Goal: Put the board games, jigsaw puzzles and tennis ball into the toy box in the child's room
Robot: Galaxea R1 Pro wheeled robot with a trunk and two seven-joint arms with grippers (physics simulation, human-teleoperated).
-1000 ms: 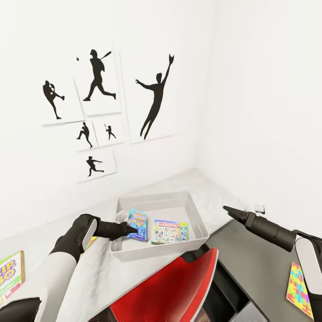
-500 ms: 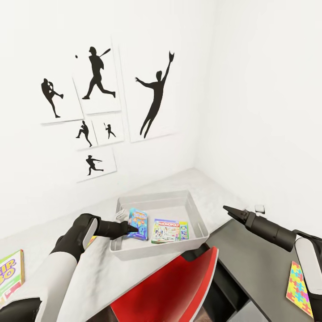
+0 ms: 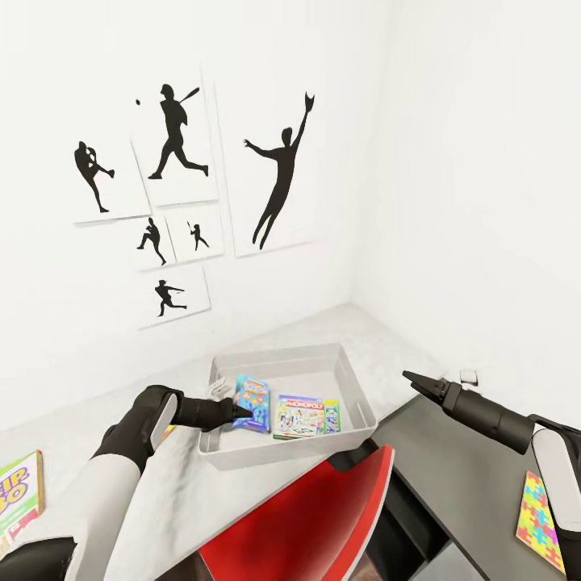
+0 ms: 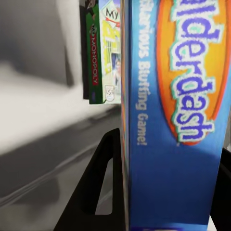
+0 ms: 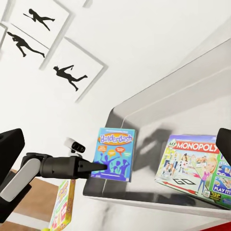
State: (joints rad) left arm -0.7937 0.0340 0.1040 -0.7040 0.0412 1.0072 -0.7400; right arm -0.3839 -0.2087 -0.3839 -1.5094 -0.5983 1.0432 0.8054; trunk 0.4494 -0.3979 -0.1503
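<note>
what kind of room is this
Most likely a child's bedroom or playroom. Black baseball-player silhouette prints hang on the white wall, a grey toy box on the table holds a Monopoly game, and a colourful jigsaw puzzle lies nearby.

Glossy red moulded chair back [image 3: 323,516] at near table edge. Small white wall socket [image 3: 469,376] above dark grey side unit [image 3: 460,476].

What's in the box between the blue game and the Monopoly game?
Nothing. In the right wrist view, only bare grey floor of the toy box lies between the blue Balderdash game, held by the left hand, and the Monopoly game.
</note>
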